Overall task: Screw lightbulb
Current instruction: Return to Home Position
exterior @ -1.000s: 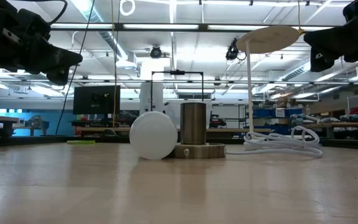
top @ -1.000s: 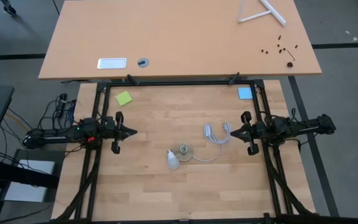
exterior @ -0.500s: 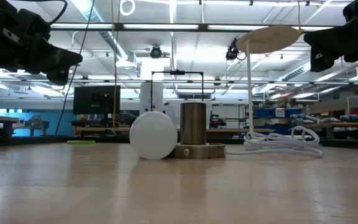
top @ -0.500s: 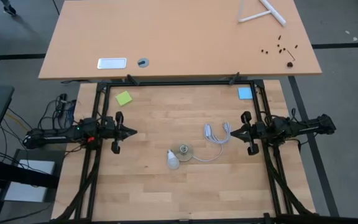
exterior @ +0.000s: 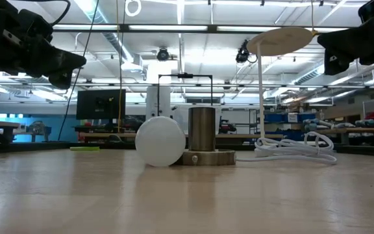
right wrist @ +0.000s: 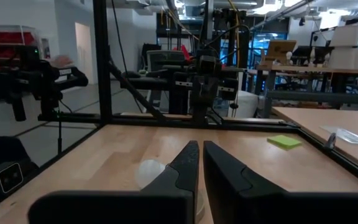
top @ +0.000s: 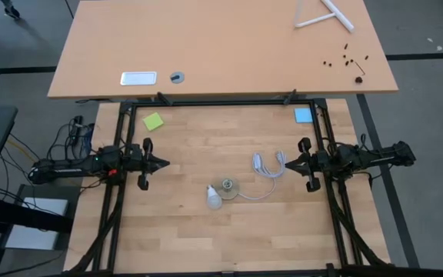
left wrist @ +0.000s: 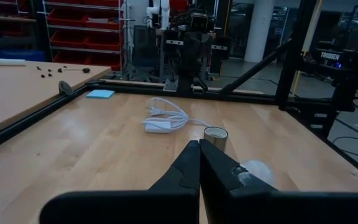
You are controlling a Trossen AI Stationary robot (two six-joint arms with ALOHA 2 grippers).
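Note:
The white frosted lightbulb (top: 214, 197) lies on its side on the wooden table, close beside the round metal socket (top: 228, 186), which stands upright on its disc base. The socket's white cord (top: 266, 165) lies coiled toward the right. In the low view the lightbulb (exterior: 160, 141) stands just left of the socket (exterior: 203, 136). My left gripper (top: 166, 162) hovers shut at the table's left, pointing level toward the middle. My right gripper (top: 285, 162) hovers shut at the right, near the cord. The left wrist view shows the socket (left wrist: 215, 137) and the lightbulb (left wrist: 257, 169) beyond my shut left gripper (left wrist: 199, 144).
A green note (top: 153, 121) and a blue note (top: 304, 115) lie near the far corners. A black frame rail (top: 221, 101) borders the table's far edge, with a second tabletop (top: 221, 46) beyond it. Bare wood lies between the left gripper and the socket.

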